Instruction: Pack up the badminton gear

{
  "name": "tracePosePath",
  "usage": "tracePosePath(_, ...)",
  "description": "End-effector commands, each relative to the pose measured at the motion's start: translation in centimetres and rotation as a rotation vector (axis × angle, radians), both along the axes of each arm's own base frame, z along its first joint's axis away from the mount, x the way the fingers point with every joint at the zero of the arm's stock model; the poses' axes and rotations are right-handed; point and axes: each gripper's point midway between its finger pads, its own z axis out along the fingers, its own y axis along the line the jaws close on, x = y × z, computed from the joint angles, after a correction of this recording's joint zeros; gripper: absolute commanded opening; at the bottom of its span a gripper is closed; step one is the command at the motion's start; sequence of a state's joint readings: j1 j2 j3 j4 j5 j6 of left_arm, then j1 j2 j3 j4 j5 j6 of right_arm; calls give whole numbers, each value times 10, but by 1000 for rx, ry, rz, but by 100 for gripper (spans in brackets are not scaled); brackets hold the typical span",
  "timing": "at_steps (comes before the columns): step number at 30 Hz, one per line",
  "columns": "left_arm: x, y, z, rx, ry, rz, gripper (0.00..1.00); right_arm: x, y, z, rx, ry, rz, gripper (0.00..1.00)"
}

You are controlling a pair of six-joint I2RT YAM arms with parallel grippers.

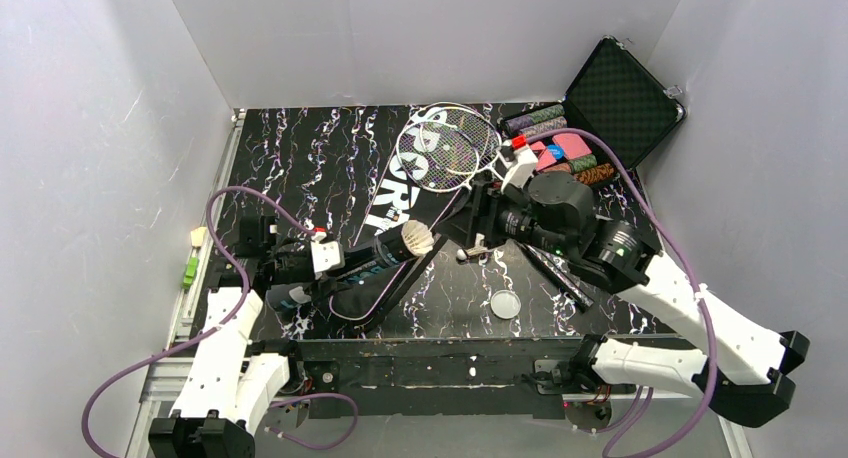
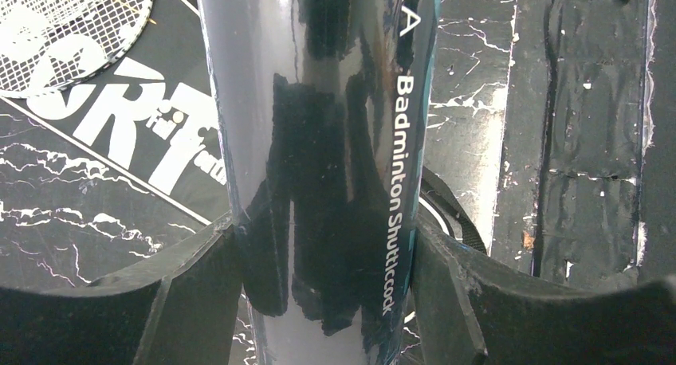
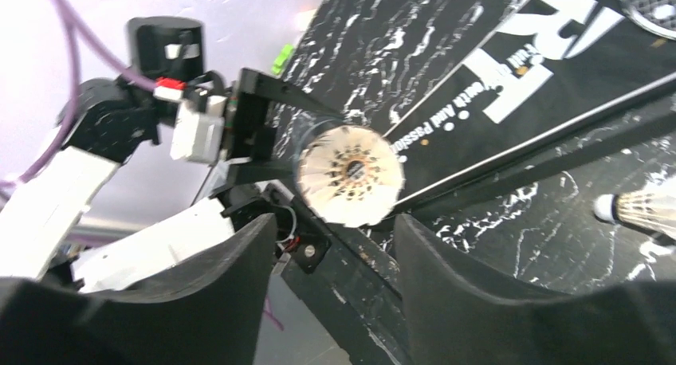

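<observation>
My left gripper (image 1: pixel 340 263) is shut on the long black tube (image 1: pixel 375 258), lettered "Badminton Shuttlecock" in the left wrist view (image 2: pixel 319 102), and holds it slanted up toward the right arm. A white feather shuttlecock (image 1: pixel 417 240) sits in the tube's open mouth, feathers outward, and faces the right wrist camera (image 3: pixel 351 174). My right gripper (image 1: pixel 472 226) is open and empty just right of that mouth, its fingers (image 3: pixel 239 269) apart below the shuttlecock. A second shuttlecock (image 3: pixel 642 209) lies on the table beside it. Two rackets (image 1: pixel 450 143) lie on the black "SPORT" bag (image 1: pixel 390 183).
An open black case of coloured poker chips (image 1: pixel 600 108) stands at the back right. A small round clear lid (image 1: pixel 505 303) lies near the table's front edge (image 1: pixel 440 343). White walls enclose the table on three sides.
</observation>
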State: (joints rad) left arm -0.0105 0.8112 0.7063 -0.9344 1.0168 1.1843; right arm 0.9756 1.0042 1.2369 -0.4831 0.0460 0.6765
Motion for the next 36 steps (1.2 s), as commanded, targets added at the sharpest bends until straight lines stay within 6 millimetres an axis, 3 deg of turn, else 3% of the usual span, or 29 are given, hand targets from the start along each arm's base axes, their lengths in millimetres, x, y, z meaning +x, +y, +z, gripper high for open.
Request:
tracePosePath(1, 1, -8, 30, -58, -77, -32, 3, 19, -6, -31, -140, 31, -86, 79)
tracePosePath(6, -2, -8, 34, -60, -83, -31, 3, 24, 5, -37, -129, 28, -76, 83)
tracePosePath(14, -7, -11, 40, -79, -94, -43, 3, 34, 20, -55, -158, 62, -64, 81)
tracePosePath(27, -12, -16, 57, -128, -100, -60, 3, 27, 42, -83, -128, 145, 3, 76)
tracePosePath(32, -12, -17, 59, -140, -93, -62, 4, 18, 59, -81, -62, 180, 76, 77)
tracePosePath(36, -12, -17, 56, -137, -84, -57, 4, 15, 68, -74, -41, 194, 119, 84)
